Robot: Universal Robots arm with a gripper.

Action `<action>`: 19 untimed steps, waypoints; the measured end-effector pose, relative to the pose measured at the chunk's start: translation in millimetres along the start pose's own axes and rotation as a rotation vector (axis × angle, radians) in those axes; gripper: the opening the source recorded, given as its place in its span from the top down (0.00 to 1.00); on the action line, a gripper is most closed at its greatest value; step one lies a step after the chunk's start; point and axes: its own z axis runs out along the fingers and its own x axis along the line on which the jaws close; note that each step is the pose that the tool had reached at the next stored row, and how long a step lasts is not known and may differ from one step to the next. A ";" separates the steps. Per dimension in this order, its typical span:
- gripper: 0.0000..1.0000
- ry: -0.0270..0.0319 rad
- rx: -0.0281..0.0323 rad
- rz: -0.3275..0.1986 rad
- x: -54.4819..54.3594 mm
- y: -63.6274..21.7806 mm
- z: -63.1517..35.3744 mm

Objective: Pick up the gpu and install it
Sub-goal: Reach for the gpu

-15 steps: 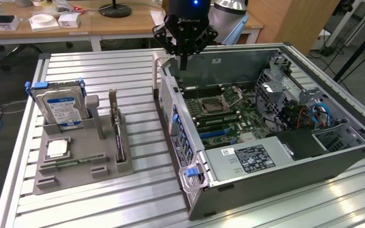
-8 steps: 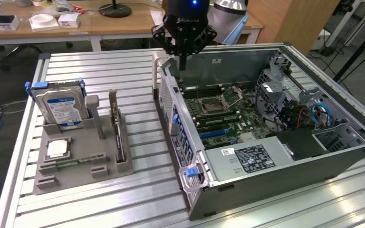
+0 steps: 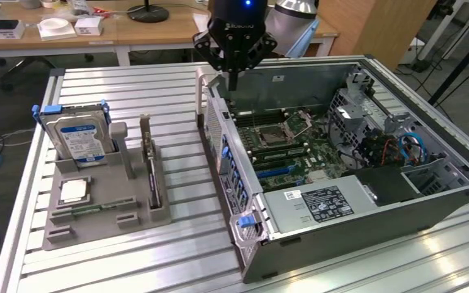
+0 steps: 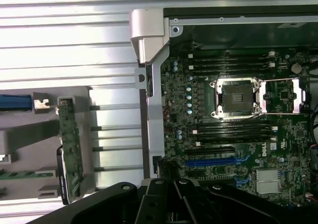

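Note:
The gpu is a slim dark card standing on edge in a slot of the grey parts holder, to the exterior view's left of the open computer case. In the wrist view the gpu appears as a long green board in the same holder. My gripper hangs shut and empty over the case's rear wall near the far corner, well apart from the gpu. The motherboard lies exposed, with a blue expansion slot free.
A silver hard drive with a blue label stands in the holder's far end. A processor and a green memory strip lie on the holder. The case's perforated rear wall rises between holder and motherboard. A desk stands behind.

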 end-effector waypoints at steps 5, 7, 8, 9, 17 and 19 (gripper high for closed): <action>0.89 0.0000 0.0000 0.000 1.7 -0.1 -0.1; 0.89 0.0000 -0.0001 0.000 2.3 -0.2 0.0; 0.89 0.0000 0.0000 0.000 2.6 -0.2 -0.1; 0.89 0.0000 0.0000 0.000 2.9 -0.2 -0.1; 0.89 0.0001 0.0000 0.000 5.0 -0.4 -0.1; 0.89 0.0000 -0.0001 0.000 5.4 -0.4 -0.1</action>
